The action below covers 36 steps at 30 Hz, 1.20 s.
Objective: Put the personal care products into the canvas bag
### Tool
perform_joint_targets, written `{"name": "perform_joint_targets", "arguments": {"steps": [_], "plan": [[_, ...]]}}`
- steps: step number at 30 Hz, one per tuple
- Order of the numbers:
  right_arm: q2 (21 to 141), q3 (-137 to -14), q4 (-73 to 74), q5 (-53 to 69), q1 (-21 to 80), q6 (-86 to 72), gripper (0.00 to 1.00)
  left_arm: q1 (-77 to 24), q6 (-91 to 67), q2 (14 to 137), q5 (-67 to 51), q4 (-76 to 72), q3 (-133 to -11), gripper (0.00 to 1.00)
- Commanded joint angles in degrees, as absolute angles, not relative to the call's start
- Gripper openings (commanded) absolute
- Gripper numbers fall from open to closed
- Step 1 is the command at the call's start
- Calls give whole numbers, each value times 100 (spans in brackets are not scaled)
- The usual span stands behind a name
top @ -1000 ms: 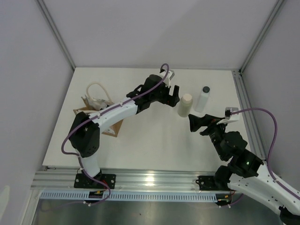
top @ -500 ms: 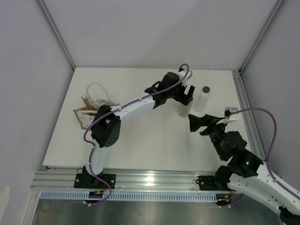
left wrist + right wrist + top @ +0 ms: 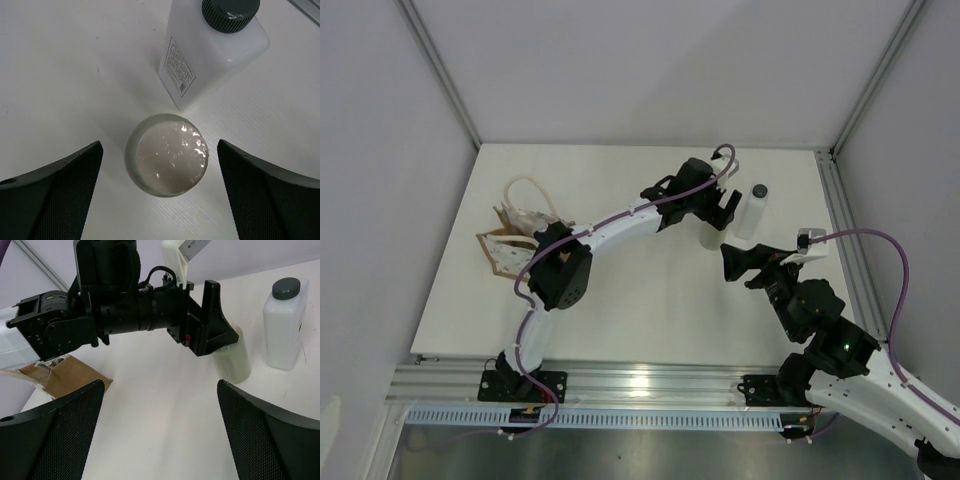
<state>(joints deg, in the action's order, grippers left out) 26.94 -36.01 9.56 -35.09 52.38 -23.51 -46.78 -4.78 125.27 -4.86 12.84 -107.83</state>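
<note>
The cream bottle [image 3: 167,154] stands upright, seen from above between the open fingers of my left gripper [image 3: 159,145], which hovers over it without touching. In the top view my left gripper [image 3: 713,220] hides most of it. The translucent white bottle with dark cap [image 3: 752,210] stands just right of it, and shows in the left wrist view [image 3: 212,47]. The canvas bag [image 3: 510,245] lies at the far left with its rope handles [image 3: 525,190] behind it. My right gripper [image 3: 735,265] is open and empty, in front of both bottles. The squeeze tube and orange bottle are out of view.
A metal rail [image 3: 840,225] runs along the table's right edge, close to the translucent bottle. Grey walls enclose the back and both sides. My left arm [image 3: 620,225] stretches across the table from the bag side to the bottles.
My left gripper has swung right, from left of the cream bottle to directly above it, and its elbow has moved right, now covering the bag's right part. The right arm has not moved.
</note>
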Motion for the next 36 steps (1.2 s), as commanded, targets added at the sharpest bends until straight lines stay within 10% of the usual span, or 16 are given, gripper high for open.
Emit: {"name": "perform_joint_targets", "arguments": {"steps": [1, 19, 24, 31, 36], "plan": [[2663, -3621, 853, -3577, 5229, -2373, 98, -4825, -211, 12779, -457, 1476, -11337, 99], [2602, -3621, 870, -3586, 5221, -2382, 98, -4887, -246, 13166, 237, 2004, -11804, 90], [2645, -3621, 870, -3586, 5229, -2373, 98, -4887, -255, 13157, 89, 2013, -11804, 69], [2645, -3612, 844, -3568, 5221, -2382, 98, -4922, -474, 12894, 447, 2381, -11576, 1], [2646, -3612, 861, -3551, 5221, -2391, 98, -4939, -931, 11788, 1001, 2233, -10043, 0]]}}
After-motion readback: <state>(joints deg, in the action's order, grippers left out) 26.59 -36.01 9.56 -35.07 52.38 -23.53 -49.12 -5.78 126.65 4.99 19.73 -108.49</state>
